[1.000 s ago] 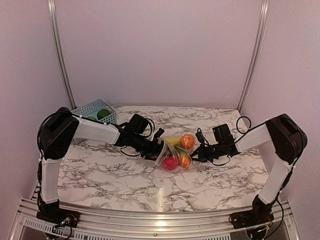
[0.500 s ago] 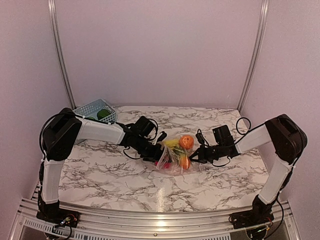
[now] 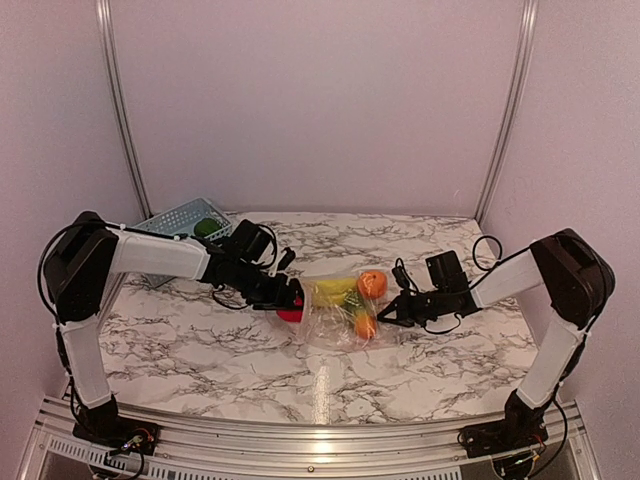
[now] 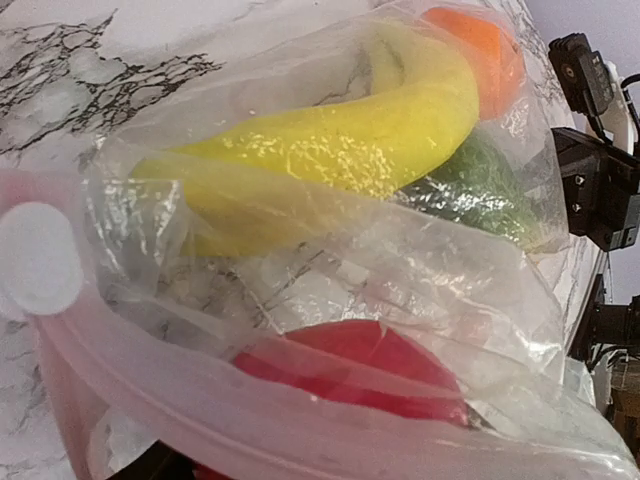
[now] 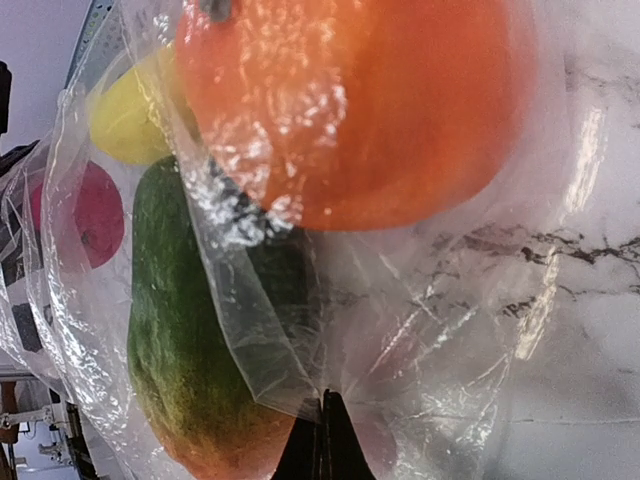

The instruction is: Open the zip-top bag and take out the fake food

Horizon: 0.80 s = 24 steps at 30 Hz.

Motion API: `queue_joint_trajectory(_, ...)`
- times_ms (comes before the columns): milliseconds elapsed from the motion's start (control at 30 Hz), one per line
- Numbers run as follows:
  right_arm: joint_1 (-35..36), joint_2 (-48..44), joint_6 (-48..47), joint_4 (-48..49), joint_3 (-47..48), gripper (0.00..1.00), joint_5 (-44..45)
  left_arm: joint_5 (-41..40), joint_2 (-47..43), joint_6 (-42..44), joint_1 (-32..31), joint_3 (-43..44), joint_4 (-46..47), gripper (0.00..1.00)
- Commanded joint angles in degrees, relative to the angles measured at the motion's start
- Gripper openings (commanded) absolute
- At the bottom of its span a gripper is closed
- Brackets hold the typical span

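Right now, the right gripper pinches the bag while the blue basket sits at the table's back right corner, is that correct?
Not quite: the blue basket sits at the back left corner, as the top external view shows. The right gripper does pinch the zip-top bag.

Zip-top bag: you get no print on the clear plastic
White round spot at the bag's edge: blank
Fake food: no sticker or lettering you can read
Basket: no label you can make out
Right arm: any marking on the black housing is too small for you to read
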Motion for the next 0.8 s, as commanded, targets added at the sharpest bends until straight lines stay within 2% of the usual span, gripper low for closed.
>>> queue_joint_trajectory(0, -0.1, -1.8, 1.0, 1.0, -0.4, 0.0, 0.0, 2.0, -5.9, 0.6, 1.9, -3.8, 0.5, 0.69)
queue_joint_trajectory(200, -0.9, -2.0, 1.4, 0.7, -0.5, 0.0, 0.1, 5.2, -11.2, 0.6, 7.8, -8.0, 1.2, 0.7)
queue_joint_trajectory(467, -1.0, -1.7, 1.7, 0.4, 0.3, 0.0, 0.3, 5.6, -16.0, -3.6, 24.2, -5.5, 2.4, 0.71)
queue_joint_trajectory(667, -1.1, -1.5, 1.4, -0.9, 1.8, 0.0, 1.2, -8.0, -13.6, -3.8, 33.2, 3.4, -4.4, 0.72)
queue_joint_trajectory(767, -1.0, -1.1, 1.7, -0.9, 2.2, 0.0, 1.5, -12.6, -11.4, -5.1, 36.5, 6.3, -4.5, 0.73)
